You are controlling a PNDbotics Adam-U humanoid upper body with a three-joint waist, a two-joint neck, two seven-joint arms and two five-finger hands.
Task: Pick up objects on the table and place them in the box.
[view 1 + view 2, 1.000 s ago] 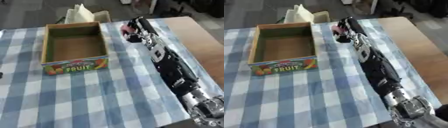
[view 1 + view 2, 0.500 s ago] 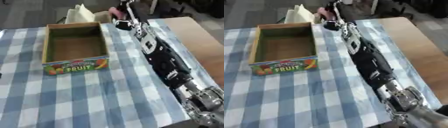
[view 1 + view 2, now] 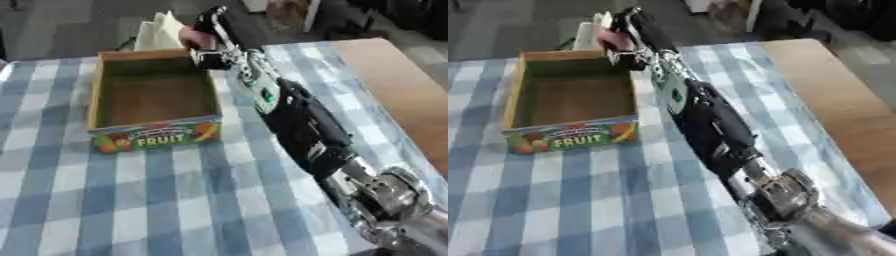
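Where right hand [image 3: 208, 36] meets box [image 3: 154, 122] corner, fingers curled around blurred pink object [image 3: 192, 37].

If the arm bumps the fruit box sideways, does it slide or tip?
Likely slides. The box is low and wide, sitting flat on the checked cloth, so tipping looks unlikely. It appears to be empty cardboard, so probably light and easy to shove; the cloth might bunch under it. The right robot hand, holding a pink object, is near its far right corner.
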